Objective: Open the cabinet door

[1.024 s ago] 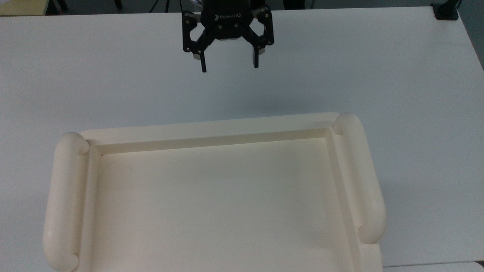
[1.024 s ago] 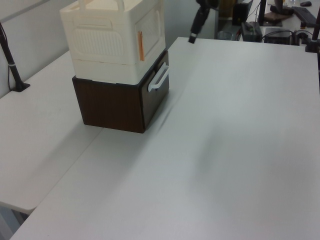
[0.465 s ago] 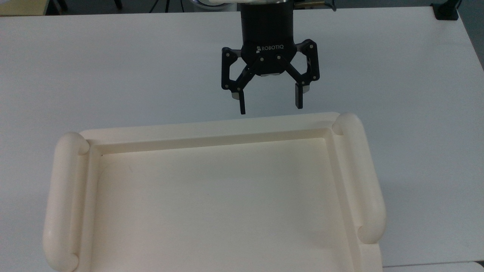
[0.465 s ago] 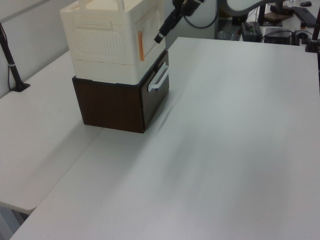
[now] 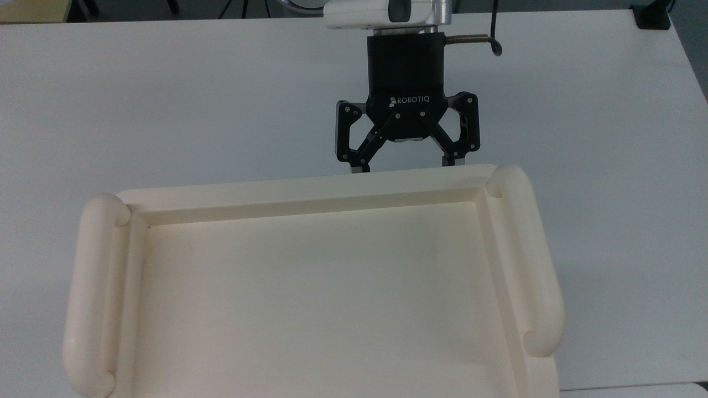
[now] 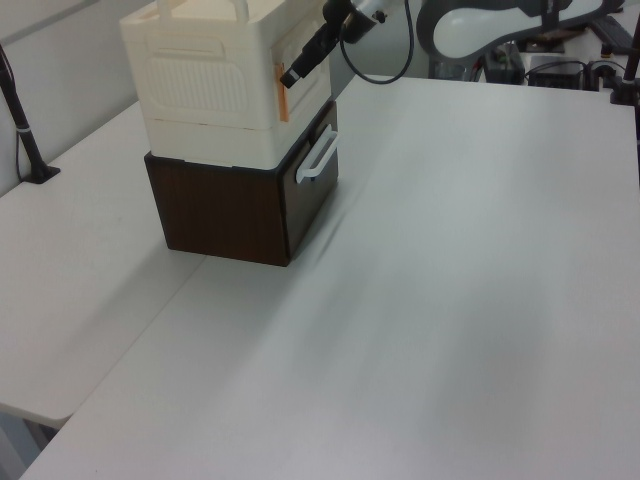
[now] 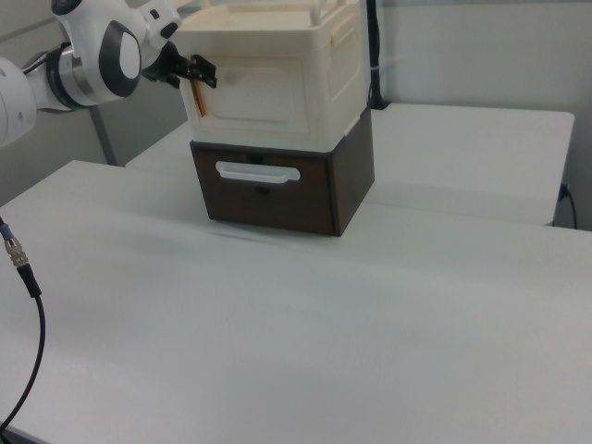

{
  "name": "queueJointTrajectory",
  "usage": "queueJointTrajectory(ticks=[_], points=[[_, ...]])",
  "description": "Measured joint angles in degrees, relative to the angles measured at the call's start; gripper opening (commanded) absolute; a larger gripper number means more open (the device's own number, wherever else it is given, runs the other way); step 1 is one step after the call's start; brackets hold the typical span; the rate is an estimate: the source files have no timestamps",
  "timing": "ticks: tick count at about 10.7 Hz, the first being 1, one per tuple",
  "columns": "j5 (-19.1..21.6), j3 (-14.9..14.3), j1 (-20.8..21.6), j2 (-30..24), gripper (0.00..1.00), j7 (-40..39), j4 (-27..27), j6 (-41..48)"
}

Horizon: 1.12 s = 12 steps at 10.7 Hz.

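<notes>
In the top view, the gripper (image 5: 408,165) points down at the far rim of the cabinet's tray-like top (image 5: 310,190), its fingers (image 5: 357,166) spread apart and their tips hidden behind that rim. In the left view, the gripper (image 6: 290,77) sits just beside the orange strip (image 6: 281,92) at the edge of the cabinet door (image 6: 303,60), on the cream cabinet above a dark brown drawer unit (image 6: 230,210). In the right view, the gripper (image 7: 199,69) meets the cabinet door (image 7: 259,94) near its left edge; the stack stands on the white worktop (image 7: 305,314).
</notes>
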<state>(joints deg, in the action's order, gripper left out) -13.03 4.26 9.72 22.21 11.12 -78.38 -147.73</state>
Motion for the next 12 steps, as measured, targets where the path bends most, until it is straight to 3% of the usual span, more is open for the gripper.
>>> queueJointTrajectory(ticks=[5,8,12], points=[[-4.9,0.0,0.8,0.9,0.41,0.4,0.3,-0.6],[-5.3,0.0,1.0,0.9,0.35,0.4,0.3,-0.6],[-5.3,0.0,1.1,1.3,0.15,1.7,0.2,-0.6]])
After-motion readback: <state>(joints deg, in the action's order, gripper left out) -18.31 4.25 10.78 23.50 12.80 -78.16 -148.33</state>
